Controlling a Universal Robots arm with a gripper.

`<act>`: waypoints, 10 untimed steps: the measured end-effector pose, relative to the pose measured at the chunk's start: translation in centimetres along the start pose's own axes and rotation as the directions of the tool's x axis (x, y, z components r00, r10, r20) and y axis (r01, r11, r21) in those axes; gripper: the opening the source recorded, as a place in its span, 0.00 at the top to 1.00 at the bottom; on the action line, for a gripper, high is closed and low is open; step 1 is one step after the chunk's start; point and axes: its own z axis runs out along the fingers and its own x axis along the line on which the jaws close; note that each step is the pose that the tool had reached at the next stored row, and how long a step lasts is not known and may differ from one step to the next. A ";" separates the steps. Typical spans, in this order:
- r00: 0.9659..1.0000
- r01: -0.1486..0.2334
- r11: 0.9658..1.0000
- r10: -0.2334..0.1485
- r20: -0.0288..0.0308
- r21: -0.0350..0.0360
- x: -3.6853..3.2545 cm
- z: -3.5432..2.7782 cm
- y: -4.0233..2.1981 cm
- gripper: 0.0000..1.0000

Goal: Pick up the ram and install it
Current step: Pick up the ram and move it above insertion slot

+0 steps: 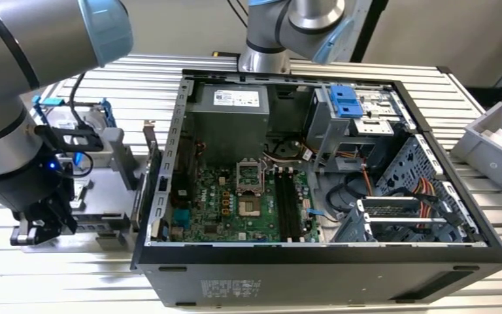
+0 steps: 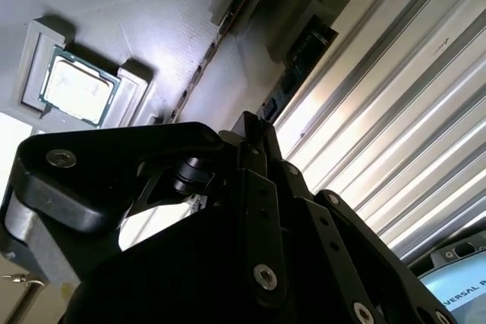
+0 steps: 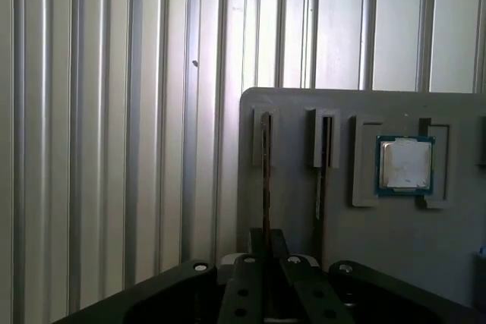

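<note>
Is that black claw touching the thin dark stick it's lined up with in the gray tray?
Cannot tell. In the first wrist view the gripper sits over one end of the ram, but its own body hides where they would meet.

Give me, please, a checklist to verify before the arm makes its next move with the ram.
1. The ram stands on edge in the gray holder: ok.
2. The gripper is lined up over that ram: ok.
3. The second stick is clear of the gripper: cannot tell.
4. The chip sits in its recess, apart from the gripper: ok.
5. The long black slots on the motherboard are empty: ok.
6. The computer case is open: ok.
</note>
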 end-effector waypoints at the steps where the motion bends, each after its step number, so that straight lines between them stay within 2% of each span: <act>1: 1.000 0.000 1.000 0.000 0.000 0.000 0.00 -0.04 0.00 1.00; 10: 1.000 0.000 1.000 0.000 0.000 0.000 0.01 -0.54 0.02 1.00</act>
